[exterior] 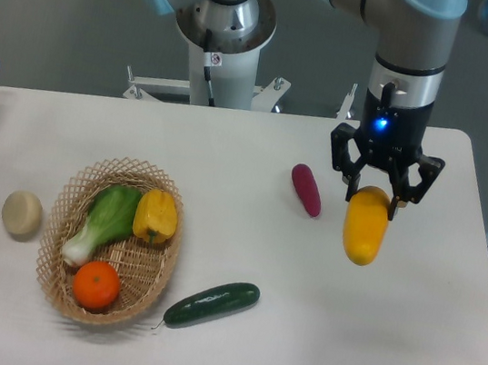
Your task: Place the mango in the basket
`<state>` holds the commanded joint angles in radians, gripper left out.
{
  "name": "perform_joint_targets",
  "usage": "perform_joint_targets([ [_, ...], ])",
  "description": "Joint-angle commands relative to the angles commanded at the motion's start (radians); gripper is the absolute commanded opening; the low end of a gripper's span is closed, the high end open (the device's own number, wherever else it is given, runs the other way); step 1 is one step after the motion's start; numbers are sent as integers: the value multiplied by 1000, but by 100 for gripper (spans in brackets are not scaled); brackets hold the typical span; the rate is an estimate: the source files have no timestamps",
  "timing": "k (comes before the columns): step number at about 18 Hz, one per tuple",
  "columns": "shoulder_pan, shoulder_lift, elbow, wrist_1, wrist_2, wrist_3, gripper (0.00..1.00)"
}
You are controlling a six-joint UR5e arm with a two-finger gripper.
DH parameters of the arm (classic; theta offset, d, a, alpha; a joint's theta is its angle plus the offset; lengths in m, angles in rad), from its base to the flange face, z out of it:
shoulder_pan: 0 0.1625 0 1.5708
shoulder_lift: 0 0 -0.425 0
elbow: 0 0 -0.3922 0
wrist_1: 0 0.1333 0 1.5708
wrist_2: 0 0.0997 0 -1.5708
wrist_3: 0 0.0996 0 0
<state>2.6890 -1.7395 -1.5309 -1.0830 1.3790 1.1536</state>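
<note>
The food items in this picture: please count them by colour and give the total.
Yellow: 2, mango in the hand, bell pepper
Green: 2, bok choy, cucumber
Orange: 1, orange
Purple: 1, vegetable
Beige: 1, round item
Total: 7

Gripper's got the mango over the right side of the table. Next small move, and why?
Probably carry it left toward the basket, staying high. The gripper is shut on the mango, which hangs upright on the right side of the table, while the basket lies far left. The purple vegetable and the cucumber lie between. The basket already holds bok choy, a yellow bell pepper and an orange.
</note>
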Motion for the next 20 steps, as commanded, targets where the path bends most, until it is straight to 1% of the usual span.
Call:
perform_joint_targets([
  [2, -1, 2, -11, 3, -2, 0, 22],
  [7, -1, 0, -6, 0, 6, -5, 23],
  [10, -6, 2, -8, -2, 17, -31, 23],
  [14, -14, -5, -12, -2, 78, -31, 23],
  [15, -18, -8, -15, -2, 89, -34, 23],
  [17, -34, -11, -21, -2, 94, -49, 27],
  [20, -81, -26, -21, 0, 94, -72, 27],
])
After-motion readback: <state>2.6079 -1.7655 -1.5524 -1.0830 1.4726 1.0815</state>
